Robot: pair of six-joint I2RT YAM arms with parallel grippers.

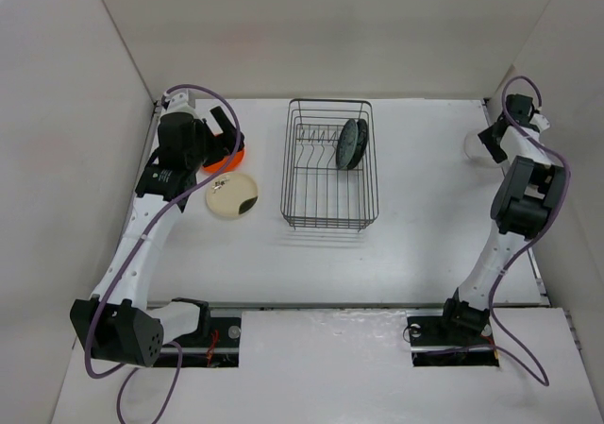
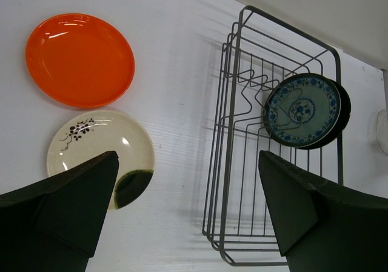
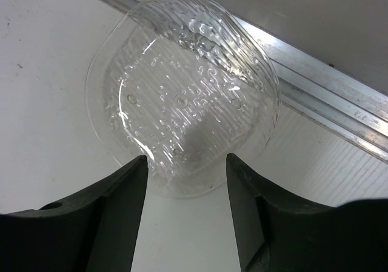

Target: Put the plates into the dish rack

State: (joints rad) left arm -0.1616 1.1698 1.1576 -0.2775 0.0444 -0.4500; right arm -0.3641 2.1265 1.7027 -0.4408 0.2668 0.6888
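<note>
The dish rack [image 1: 328, 220] sits mid-table [image 1: 415, 245], toward the far side. In its far right part the grey-teal patterned plate [image 2: 301, 109] stands on edge, with the black plate [image 2: 344, 107] close behind it. Left of the rack, the orange plate [image 2: 80, 60] and the nearer cream plate [image 2: 91, 145] lie flat. The left tool [image 2: 188, 163] hangs above them, spread wide and empty. At the far right, the right tool [image 3: 186, 163] is parted over the clear plate's [image 3: 182, 93] near rim, possibly not touching it.
</note>
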